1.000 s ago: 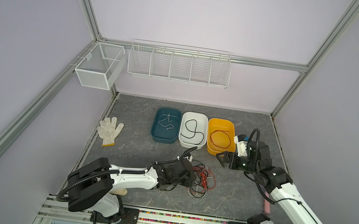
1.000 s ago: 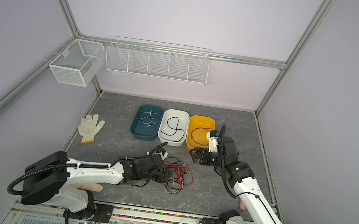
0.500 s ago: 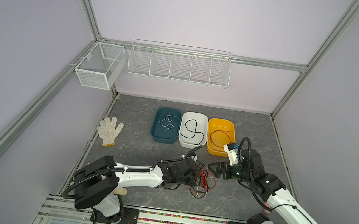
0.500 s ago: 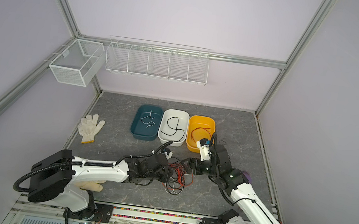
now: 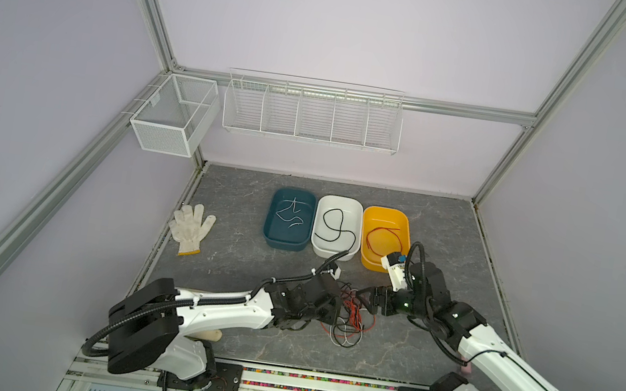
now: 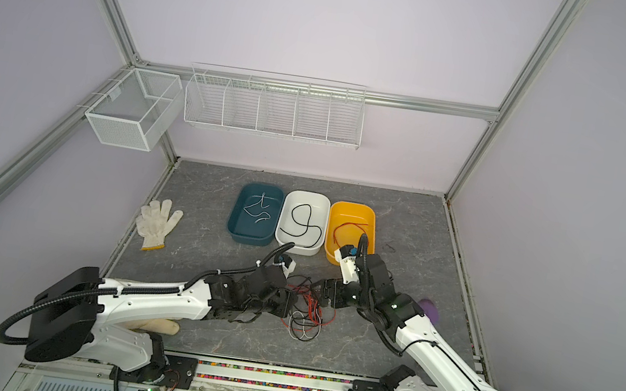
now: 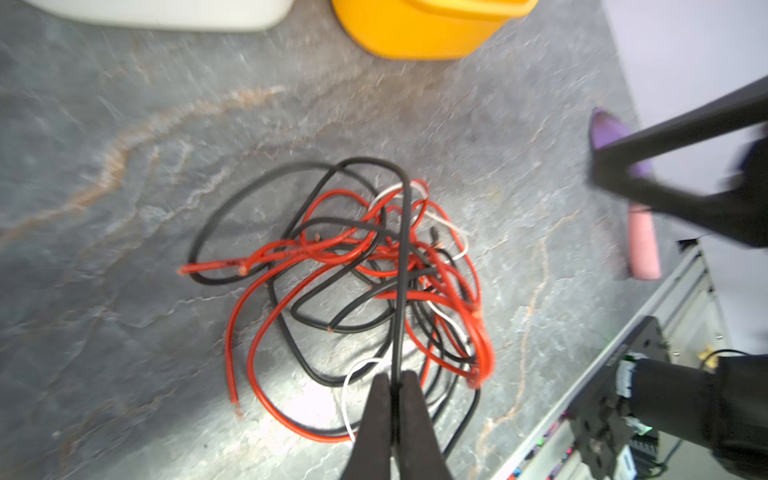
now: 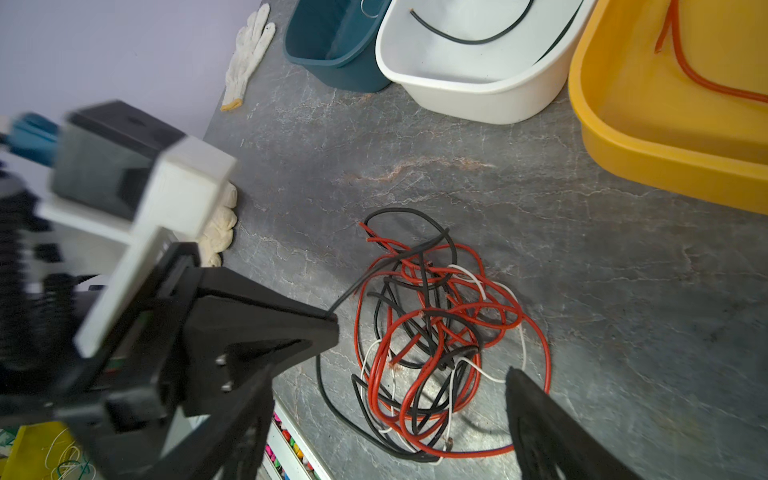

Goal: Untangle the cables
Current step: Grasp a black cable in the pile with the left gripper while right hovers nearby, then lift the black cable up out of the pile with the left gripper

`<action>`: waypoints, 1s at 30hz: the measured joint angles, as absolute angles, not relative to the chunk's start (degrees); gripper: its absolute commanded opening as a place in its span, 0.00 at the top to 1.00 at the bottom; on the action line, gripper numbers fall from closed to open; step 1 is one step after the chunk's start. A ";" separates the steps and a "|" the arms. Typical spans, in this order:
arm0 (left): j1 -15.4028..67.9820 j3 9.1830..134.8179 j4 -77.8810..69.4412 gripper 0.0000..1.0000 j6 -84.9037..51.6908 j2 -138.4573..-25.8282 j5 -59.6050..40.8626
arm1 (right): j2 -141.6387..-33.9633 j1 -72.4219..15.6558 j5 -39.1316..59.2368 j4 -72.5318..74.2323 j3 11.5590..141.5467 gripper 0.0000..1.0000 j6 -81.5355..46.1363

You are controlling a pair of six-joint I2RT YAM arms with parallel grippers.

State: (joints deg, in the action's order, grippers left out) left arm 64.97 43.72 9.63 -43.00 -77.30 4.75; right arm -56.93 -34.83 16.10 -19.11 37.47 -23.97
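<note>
Cables [image 7: 365, 266] heaped on tabletop [image 7: 124, 166], between your grippers. Left gripper [image 7: 396, 380] clamped on black strand [image 7: 402, 270]; strand runs straight out from tips, across heap. Right gripper [image 5: 367, 300] gaping wide, empty, just beside heap's opposite edge.

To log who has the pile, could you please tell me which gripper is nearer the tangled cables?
Left. The left gripper is shut on a black strand rising from the tangled cables; the right gripper hangs open beside the pile, holding nothing.
</note>
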 measured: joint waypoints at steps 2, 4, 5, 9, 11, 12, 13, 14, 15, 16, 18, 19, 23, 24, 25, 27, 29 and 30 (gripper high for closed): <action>64.97 42.70 9.76 1.00 -42.98 -73.65 5.72 | -57.63 -35.42 15.84 -18.79 37.47 0.12 -23.94; 64.99 41.71 10.04 1.00 -42.89 -70.41 6.48 | -58.04 -35.88 15.66 -18.17 37.34 0.12 -23.94; 65.01 41.32 10.31 1.00 -42.85 -68.97 6.79 | -58.24 -36.14 15.42 -17.76 37.17 0.12 -23.94; 65.01 40.91 11.97 1.00 -42.76 -65.04 7.68 | -59.51 -36.88 14.61 -16.27 36.38 0.12 -23.94; 65.01 40.88 12.60 1.00 -42.59 -63.51 7.73 | -60.82 -37.26 14.46 -15.49 36.12 0.12 -23.94; 65.01 40.88 12.88 1.00 -42.41 -62.83 7.75 | -61.47 -37.47 14.37 -15.14 36.05 0.12 -23.94; 65.01 40.88 13.26 1.00 -42.35 -62.04 7.90 | -62.30 -37.80 14.33 -14.83 36.03 0.12 -23.94; 65.01 40.88 13.74 1.00 -42.17 -61.21 8.08 | -63.09 -38.20 14.22 -14.52 36.03 0.11 -23.94; 65.01 40.88 14.11 1.00 -41.93 -60.47 8.14 | -63.66 -38.54 14.13 -14.28 36.03 0.12 -23.94; 65.01 40.88 14.52 1.00 -41.69 -59.51 8.27 | -64.16 -38.94 14.00 -14.09 36.03 0.12 -23.94; 65.01 40.91 15.40 1.00 -41.32 -57.80 8.62 | -64.84 -39.70 13.63 -13.76 36.03 0.12 -23.94; 65.01 40.93 15.84 1.00 -41.10 -56.90 8.91 | -65.08 -40.07 13.37 -13.61 36.03 0.11 -23.94; 65.01 42.24 18.44 1.00 -39.90 -54.02 9.98 | -65.78 -41.12 12.86 -12.80 36.03 0.12 -23.94; 65.01 42.72 18.92 1.00 -39.64 -53.43 10.33 | -65.95 -41.28 12.80 -12.73 36.03 0.11 -23.94; 65.01 43.22 19.16 1.00 -39.27 -52.71 10.72 | -66.19 -41.45 12.64 -12.60 36.03 0.11 -23.94; 65.01 43.90 19.22 1.00 -38.63 -51.27 11.35 | -66.57 -41.69 12.05 -12.56 36.03 0.11 -23.94; 65.01 44.80 19.62 1.00 -37.95 -49.69 12.27 | -66.65 -41.80 11.66 -12.53 36.03 0.12 -23.94; 65.01 45.30 19.90 1.00 -37.63 -49.08 12.64 | -66.65 -41.80 11.57 -12.51 36.03 0.12 -23.94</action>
State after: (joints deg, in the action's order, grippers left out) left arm 65.01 45.30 19.90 -37.63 -49.08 12.64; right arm -66.65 -41.80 11.57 -12.51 36.03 -23.94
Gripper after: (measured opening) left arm 0.049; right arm 0.885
